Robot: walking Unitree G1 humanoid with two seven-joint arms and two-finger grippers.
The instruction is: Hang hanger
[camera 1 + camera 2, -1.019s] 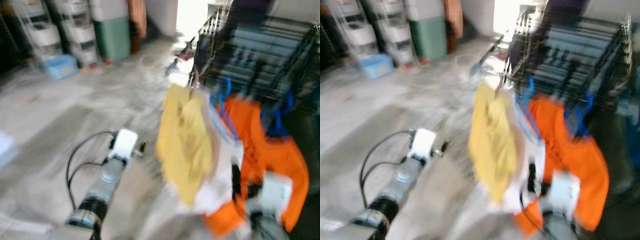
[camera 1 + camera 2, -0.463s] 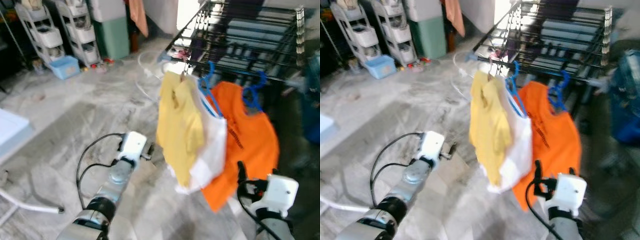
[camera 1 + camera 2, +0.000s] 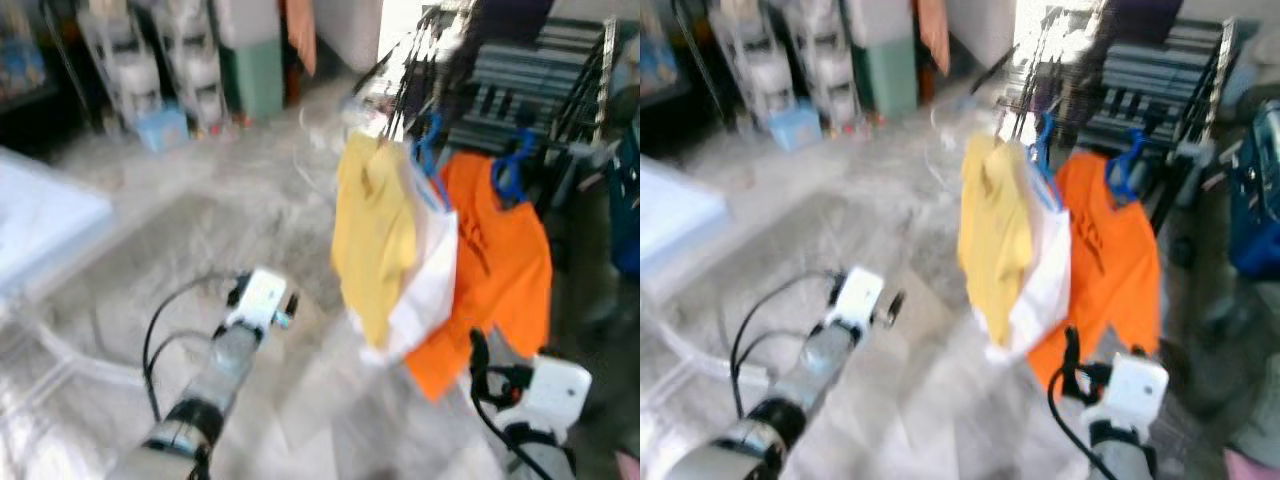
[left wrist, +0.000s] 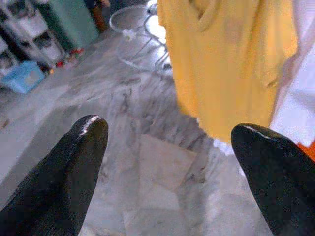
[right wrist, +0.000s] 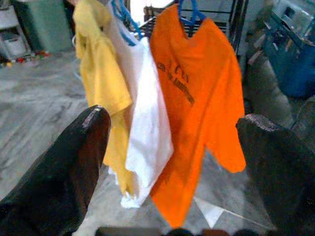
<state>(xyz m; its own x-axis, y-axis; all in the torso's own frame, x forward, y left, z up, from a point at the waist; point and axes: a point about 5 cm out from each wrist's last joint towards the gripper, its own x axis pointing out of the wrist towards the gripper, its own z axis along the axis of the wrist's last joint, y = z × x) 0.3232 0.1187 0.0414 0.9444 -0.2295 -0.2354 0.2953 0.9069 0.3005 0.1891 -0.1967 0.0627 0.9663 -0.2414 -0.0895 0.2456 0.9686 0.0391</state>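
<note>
Marble floor (image 3: 200,215) under drying rack (image 3: 540,75), storage shelves (image 3: 160,60) behind.

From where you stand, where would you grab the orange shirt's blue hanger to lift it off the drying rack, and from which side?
Probably at the blue hanger neck, just below its hook, above the orange shirt collar. That is the part left bare; the shirt drapes over the arms. Come from the front with the open right gripper, since the white shirt crowds the robot's left and the drying rack stands behind.
</note>
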